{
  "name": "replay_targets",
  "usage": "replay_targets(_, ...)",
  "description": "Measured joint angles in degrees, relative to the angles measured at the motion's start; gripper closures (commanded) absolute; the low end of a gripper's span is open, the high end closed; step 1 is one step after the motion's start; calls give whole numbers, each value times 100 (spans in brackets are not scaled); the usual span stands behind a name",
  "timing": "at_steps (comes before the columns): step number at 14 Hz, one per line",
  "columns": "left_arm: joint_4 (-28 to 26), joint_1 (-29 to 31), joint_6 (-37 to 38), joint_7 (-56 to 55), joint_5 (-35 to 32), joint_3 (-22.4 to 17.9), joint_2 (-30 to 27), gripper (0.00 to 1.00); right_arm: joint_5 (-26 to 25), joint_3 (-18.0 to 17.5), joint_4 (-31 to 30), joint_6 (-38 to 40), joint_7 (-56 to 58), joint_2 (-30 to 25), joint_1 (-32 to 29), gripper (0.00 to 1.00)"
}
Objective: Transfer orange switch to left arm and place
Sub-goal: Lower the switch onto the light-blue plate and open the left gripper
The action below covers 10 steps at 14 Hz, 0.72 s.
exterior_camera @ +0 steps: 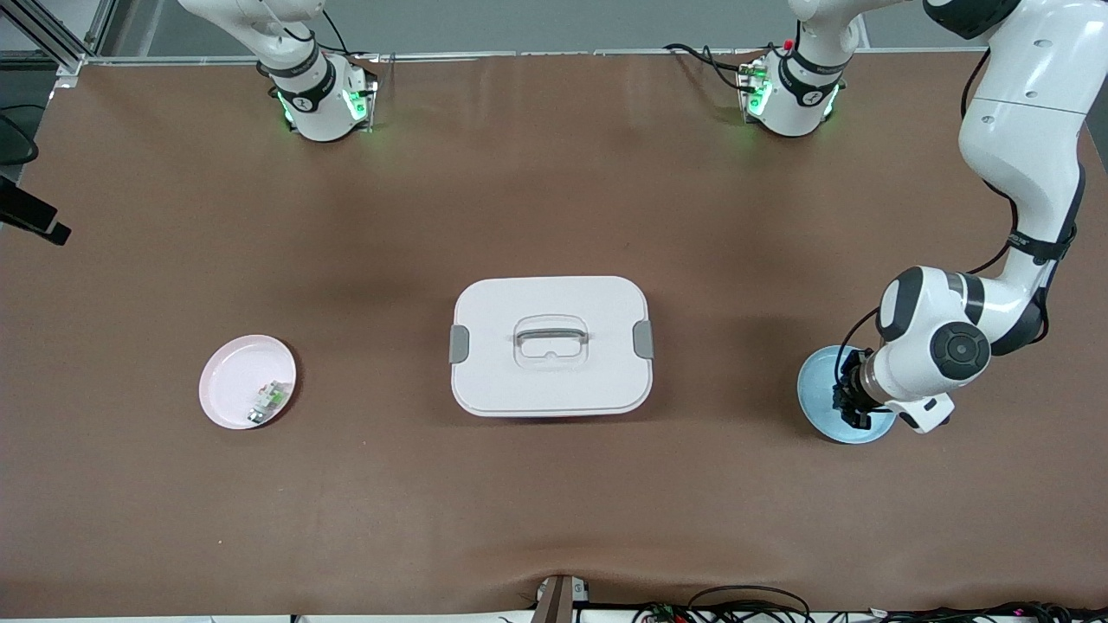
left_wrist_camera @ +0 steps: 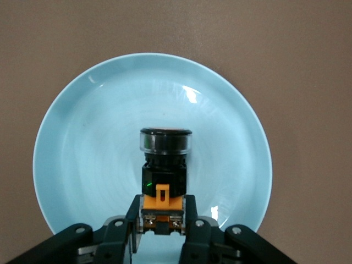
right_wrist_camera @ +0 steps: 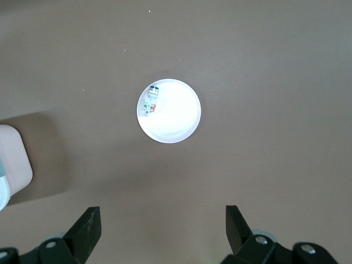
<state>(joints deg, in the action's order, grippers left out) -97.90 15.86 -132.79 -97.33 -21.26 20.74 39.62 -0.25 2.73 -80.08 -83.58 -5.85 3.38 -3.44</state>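
Observation:
The orange switch (left_wrist_camera: 165,165), black with an orange body, lies on the light blue plate (left_wrist_camera: 82,154) at the left arm's end of the table. My left gripper (left_wrist_camera: 162,201) is down on that plate (exterior_camera: 818,385) with its fingers (left_wrist_camera: 134,212) closed against the switch's orange end. In the front view the left gripper (exterior_camera: 853,402) hides the switch. The white box (exterior_camera: 550,346) stands mid-table between the two plates. My right gripper (right_wrist_camera: 162,212) is open and empty, high over the table near the pink plate (right_wrist_camera: 176,118); its tip shows at the left edge of the front view.
The pink plate (exterior_camera: 234,381) at the right arm's end holds a small white-and-green component (exterior_camera: 268,400), also seen in the right wrist view (right_wrist_camera: 150,101). A corner of the box (right_wrist_camera: 14,159) shows in the right wrist view. Cables lie along the table's near edge.

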Motion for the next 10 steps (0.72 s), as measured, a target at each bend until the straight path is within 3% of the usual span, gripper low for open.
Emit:
replay_targets(5,-2,-2,-3,0,-124,0,0,32,1,1,0,2,-20,0,5,0)
replay_targets(7,-2,-2,-6,0,-126,1,0,7,1,3,0,3,-20,0,5,0)
replay_targets(8,-2,-3,-14,0,-127,1,0,0,1,4,0,3,-20,0,4,0)
replay_targets(10,11,-5,-48,0,-172,4,0,0,1,4,0,4,-20,0,5,0)
